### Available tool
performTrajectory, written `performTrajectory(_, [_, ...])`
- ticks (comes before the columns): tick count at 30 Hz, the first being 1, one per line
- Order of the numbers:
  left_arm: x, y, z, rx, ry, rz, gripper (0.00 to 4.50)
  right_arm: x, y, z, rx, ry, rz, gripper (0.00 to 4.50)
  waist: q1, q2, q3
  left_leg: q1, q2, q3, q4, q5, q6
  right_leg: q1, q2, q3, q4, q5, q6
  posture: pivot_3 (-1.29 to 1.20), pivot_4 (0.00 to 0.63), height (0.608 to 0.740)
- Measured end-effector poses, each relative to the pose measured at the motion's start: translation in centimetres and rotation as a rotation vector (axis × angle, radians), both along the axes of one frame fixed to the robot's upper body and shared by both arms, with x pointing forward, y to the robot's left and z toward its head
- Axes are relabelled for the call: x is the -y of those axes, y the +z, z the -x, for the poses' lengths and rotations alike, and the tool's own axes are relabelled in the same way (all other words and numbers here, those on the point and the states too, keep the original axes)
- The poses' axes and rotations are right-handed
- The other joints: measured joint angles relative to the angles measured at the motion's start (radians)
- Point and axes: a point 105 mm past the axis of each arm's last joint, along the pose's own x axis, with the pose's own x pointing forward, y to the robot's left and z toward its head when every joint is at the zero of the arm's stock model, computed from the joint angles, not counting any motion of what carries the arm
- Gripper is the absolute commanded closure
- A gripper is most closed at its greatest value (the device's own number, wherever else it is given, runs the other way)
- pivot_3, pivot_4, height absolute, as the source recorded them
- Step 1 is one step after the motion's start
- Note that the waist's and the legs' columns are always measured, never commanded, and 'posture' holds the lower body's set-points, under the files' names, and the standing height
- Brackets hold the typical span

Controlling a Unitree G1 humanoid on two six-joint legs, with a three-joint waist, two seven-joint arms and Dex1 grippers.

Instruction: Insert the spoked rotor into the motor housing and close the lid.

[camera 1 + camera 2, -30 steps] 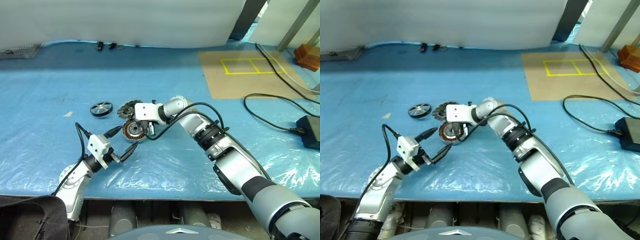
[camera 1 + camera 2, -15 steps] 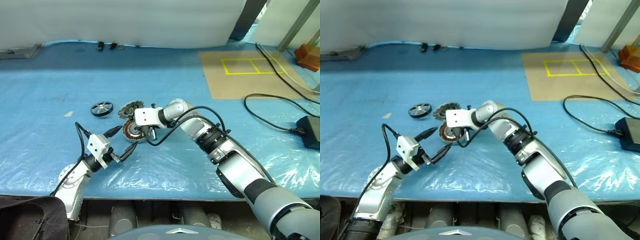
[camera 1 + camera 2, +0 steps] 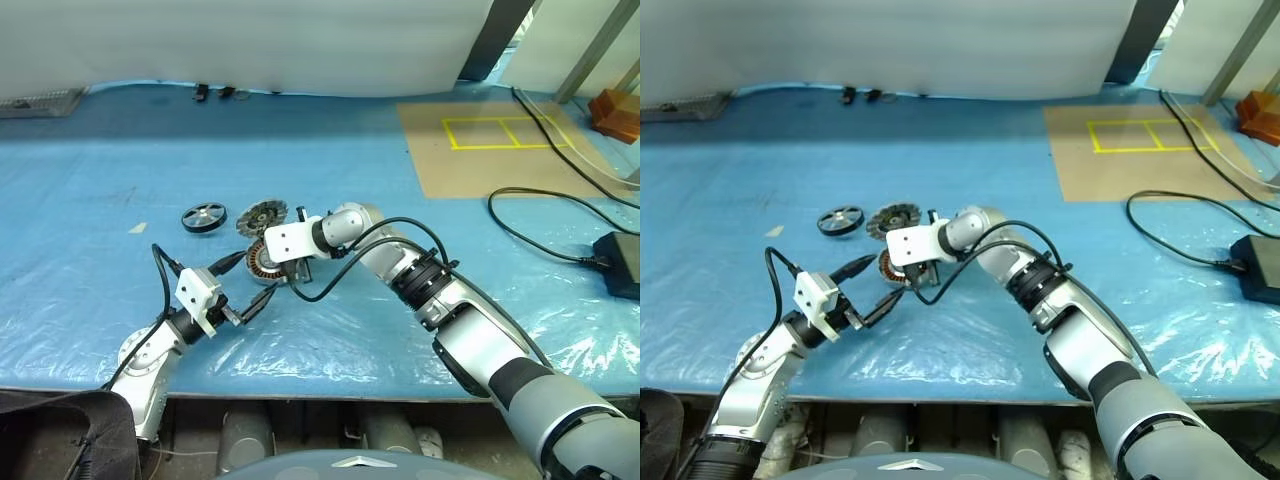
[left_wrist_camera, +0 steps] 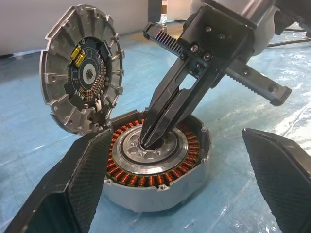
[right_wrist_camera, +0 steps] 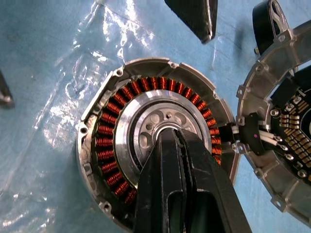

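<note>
Housing-steadying looks to us like the step in hand, with the rotor not yet fetched. Nearest us, our left gripper (image 3: 248, 284), two black fingers spread wide and holding nothing, hovers just short of the motor housing (image 4: 155, 167), the shallow metal-rimmed ring of copper-brown windings around a silver hub, which lies flat on the blue plastic-sheeted table (image 3: 100, 180). Our right gripper (image 4: 148, 141) comes down from above with its two black fingers pressed together, tips in the hub's centre hole; it grips nothing that we can see.

Just beyond the housing, the lid (image 4: 80, 73), a grey ribbed metal disc with a dark centre full of small parts, stands tilted up on edge and seems joined to the housing by short wires. Farther left lies the spoked rotor (image 3: 203, 216), a small flat black-rimmed wheel with silver spokes, untouched and apart from both.

Next, we judge, the right fingers must lift out of the hub so the rotor can be brought over and dropped in.

We count one housing, one lid, one rotor, two grippers.
</note>
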Motion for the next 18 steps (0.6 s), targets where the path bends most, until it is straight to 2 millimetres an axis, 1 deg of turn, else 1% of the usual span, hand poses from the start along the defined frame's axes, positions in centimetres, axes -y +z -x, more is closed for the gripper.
performTrajectory(3, [0.0, 0.0, 0.0, 0.0, 0.0, -0.001, 0.0, -0.4, 0.2, 0.1, -0.147, -0.082, -0.095, 4.48, 0.0, 0.0, 0.0, -0.001, 0.0, 0.0, 0.0, 0.0, 0.0, 0.0, 0.0, 0.0, 0.0, 0.0, 0.0, 0.0, 0.15, 0.74])
performTrajectory(5, [0.0, 0.0, 0.0, 0.0, 0.0, -0.002, 0.0, -0.4, 0.8, -0.3, -0.214, -0.131, -0.172, 4.48, 0.0, 0.0, 0.0, -0.001, 0.0, 0.0, 0.0, 0.0, 0.0, -0.001, 0.0, 0.0, 0.0, 0.0, 0.0, 0.0, 0.15, 0.74])
performTrajectory(7, [0.0, 0.0, 0.0, 0.0, -0.001, -0.002, 0.0, -0.1, 1.6, -0.8, -0.247, -0.172, -0.239, 4.48, 0.002, 0.0, 0.0, -0.001, 0.0, 0.0, 0.0, 0.0, 0.0, -0.001, 0.0, 0.0, 0.0, 0.0, 0.0, 0.0, 0.15, 0.74])
performTrajectory(9, [0.0, 0.0, 0.0, -0.001, -0.003, -0.004, 0.0, 1.0, 2.0, -1.5, -0.262, -0.209, -0.27, 4.48, 0.007, 0.0, 0.0, -0.001, 0.0, 0.0, 0.0, 0.0, 0.0, -0.001, 0.0, 0.0, -0.001, 0.0, 0.0, 0.0, 0.15, 0.74])
performTrajectory(12, [-0.1, 0.0, 0.0, 0.0, -0.006, -0.008, 0.0, 2.8, 1.6, -2.0, -0.279, -0.258, -0.288, 4.48, 0.006, 0.0, 0.0, -0.001, 0.0, 0.0, 0.0, 0.0, 0.0, -0.001, 0.0, 0.0, -0.001, 0.0, 0.0, 0.0, 0.15, 0.74])
performTrajectory(14, [0.0, 0.1, -0.1, 0.0, -0.01, -0.009, 0.0, 3.4, 0.9, -1.6, -0.31, -0.271, -0.307, 4.48, 0.005, 0.0, 0.0, -0.001, 0.0, 0.0, -0.001, 0.0, 0.0, -0.001, 0.0, 0.0, -0.001, 0.0, 0.0, 0.0, 0.15, 0.74])
performTrajectory(16, [0.1, 0.3, -0.3, 0.005, -0.019, -0.011, 0.0, 3.3, 0.3, -1.0, -0.345, -0.271, -0.337, 4.48, 0.0, 0.0, 0.0, -0.001, 0.0, 0.0, -0.001, 0.0, 0.0, -0.001, 0.0, 0.0, -0.001, 0.0, 0.0, 0.0, 0.15, 0.74])
performTrajectory(18, [0.2, 0.5, -0.4, 0.012, -0.027, -0.012, 0.0, 2.7, -0.1, -0.1, -0.379, -0.258, -0.379, 4.48, -0.003, 0.0, 0.0, -0.001, 0.0, 0.001, -0.001, 0.0, 0.0, -0.001, 0.001, 0.0, -0.001, 0.0, 0.0, 0.0, 0.15, 0.74])
